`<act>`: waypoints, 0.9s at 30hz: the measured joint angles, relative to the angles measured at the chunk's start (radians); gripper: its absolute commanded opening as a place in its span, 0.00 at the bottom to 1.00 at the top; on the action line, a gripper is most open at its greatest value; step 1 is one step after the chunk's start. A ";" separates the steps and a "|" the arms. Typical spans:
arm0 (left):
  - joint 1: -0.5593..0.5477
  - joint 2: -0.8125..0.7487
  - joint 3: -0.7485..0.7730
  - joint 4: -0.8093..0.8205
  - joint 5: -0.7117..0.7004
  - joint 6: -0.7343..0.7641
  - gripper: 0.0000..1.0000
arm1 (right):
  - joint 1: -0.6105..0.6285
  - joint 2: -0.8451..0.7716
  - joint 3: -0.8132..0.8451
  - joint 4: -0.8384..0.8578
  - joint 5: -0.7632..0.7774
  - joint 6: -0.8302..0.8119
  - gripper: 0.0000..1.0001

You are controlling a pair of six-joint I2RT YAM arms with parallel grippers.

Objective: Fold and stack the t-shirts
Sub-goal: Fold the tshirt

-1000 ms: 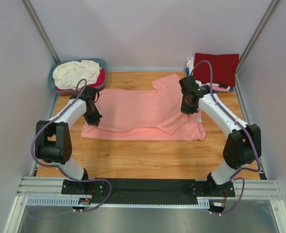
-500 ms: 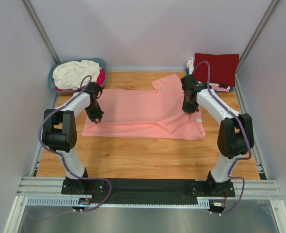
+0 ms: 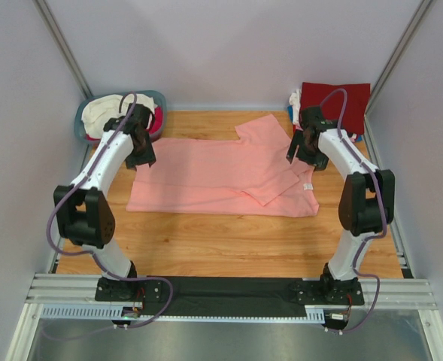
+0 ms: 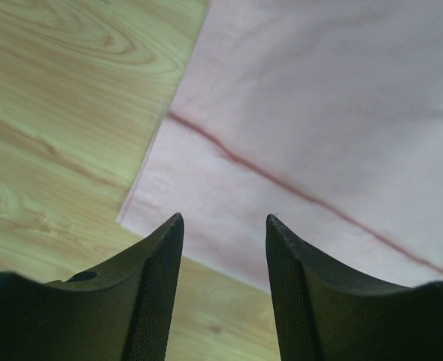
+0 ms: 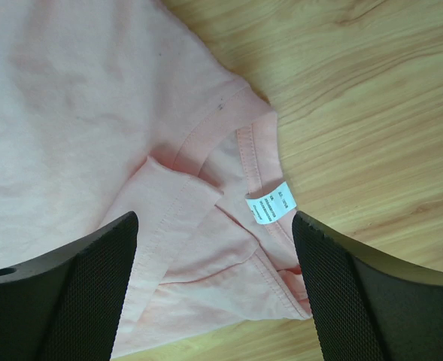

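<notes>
A salmon-pink t-shirt (image 3: 213, 177) lies flat on the wooden table, its near part folded over. The fold's edge shows as a darker line in the left wrist view, across the t-shirt (image 4: 319, 105). My left gripper (image 3: 141, 159) hovers over the shirt's left edge, open with nothing between its fingers (image 4: 223, 219). My right gripper (image 3: 299, 154) hangs over the collar end, jaws wide and empty (image 5: 215, 218). Below it lie the collar and its white label (image 5: 270, 204). A folded dark red t-shirt (image 3: 335, 105) lies at the back right.
A blue-grey basket (image 3: 83, 124) at the back left holds a cream-white tee (image 3: 112, 113) and a magenta one (image 3: 157, 122). Small pink and blue cloth edges (image 3: 343, 137) show beside the dark red shirt. Grey walls close in the sides and back.
Both grippers have opened and let go of the salmon-pink shirt. Both have drawn back towards the far side of the table, leaving the fold lying flat.
</notes>
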 measured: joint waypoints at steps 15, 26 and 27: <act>-0.060 -0.470 -0.447 -0.002 0.006 0.179 0.52 | 0.110 -0.329 -0.572 0.348 -0.420 0.137 0.57; -0.060 -0.470 -0.467 0.047 0.037 0.193 0.51 | 0.117 -0.205 -0.572 0.475 -0.459 0.216 0.55; -0.060 -0.470 -0.467 0.049 0.040 0.194 0.51 | 0.118 -0.201 -0.572 0.476 -0.457 0.219 0.56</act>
